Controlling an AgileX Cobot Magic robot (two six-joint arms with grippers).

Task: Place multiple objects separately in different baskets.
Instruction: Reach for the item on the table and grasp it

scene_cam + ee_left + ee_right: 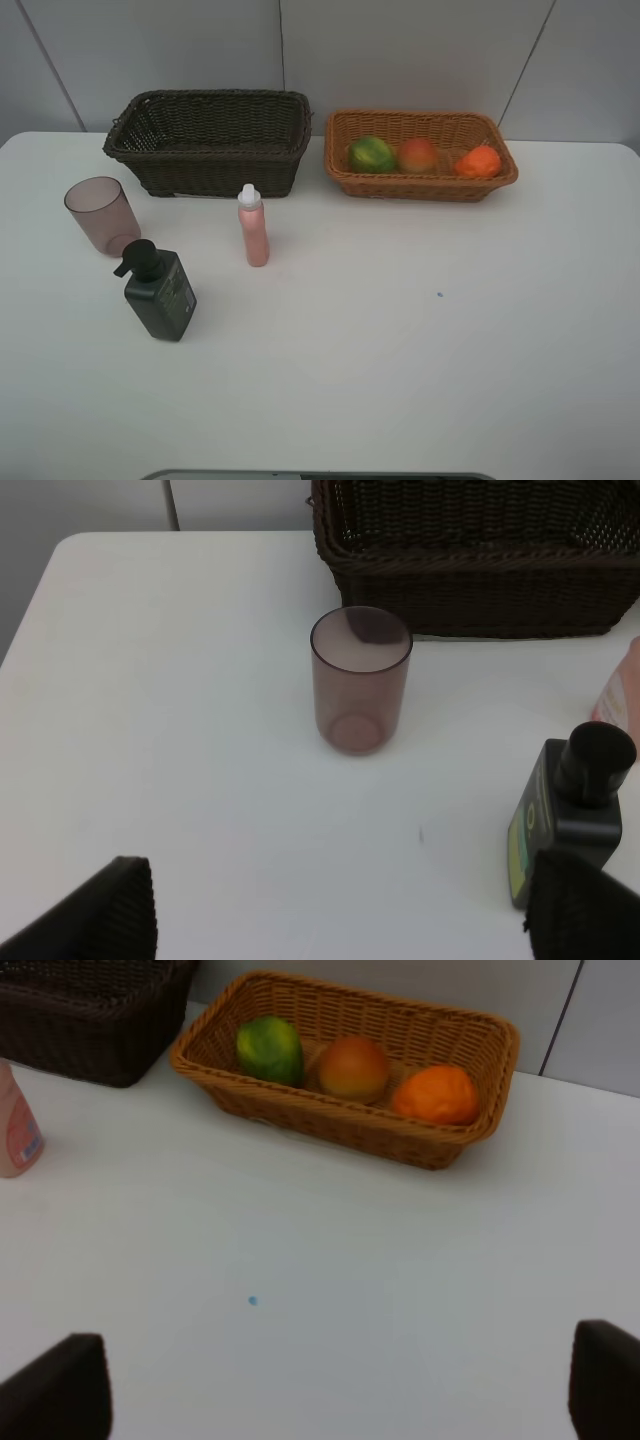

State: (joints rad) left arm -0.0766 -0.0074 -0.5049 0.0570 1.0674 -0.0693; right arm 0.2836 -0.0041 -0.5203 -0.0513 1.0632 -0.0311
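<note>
The light orange-brown basket point(420, 181) at the back right holds a green round fruit point(371, 154), a red-yellow peach point(418, 155) and an orange point(479, 161). The dark brown basket point(207, 160) at the back left looks empty. On the table in front of it stand a pinkish cup point(101, 214), a slim pink bottle point(253, 226) and a dark green pump bottle point(159, 291). No arm shows in the high view. My left gripper point(340, 910) hangs open above the table near the cup point(360, 679) and pump bottle point(574, 817). My right gripper point(345, 1390) is open over bare table in front of the fruit basket point(345, 1128).
The white table point(420, 350) runs back to a grey panelled wall. A small blue speck point(439, 294) marks the table right of centre. The dark basket's corner point(90, 1015) and the pink bottle point(15, 1125) show at the edge of the right wrist view.
</note>
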